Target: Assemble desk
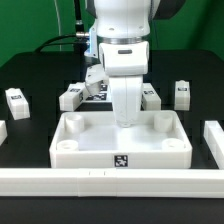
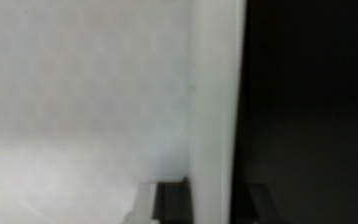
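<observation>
- Gripper (image 1: 125, 82) — jaws closed on the back rim of the tabletop.
- Tabletop (image 1: 90, 150) — white tray on the black table, tag on its near edge, centred at the front.
- Wrist view — blurred; tabletop's rim between dark fingertips (image 2: 172, 203).
- Loose legs (image 1: 17, 100) lie behind, well apart.

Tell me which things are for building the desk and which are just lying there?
For the desk: tabletop, loose legs behind it.
Just lying about: white rail along the front and sides.
</observation>
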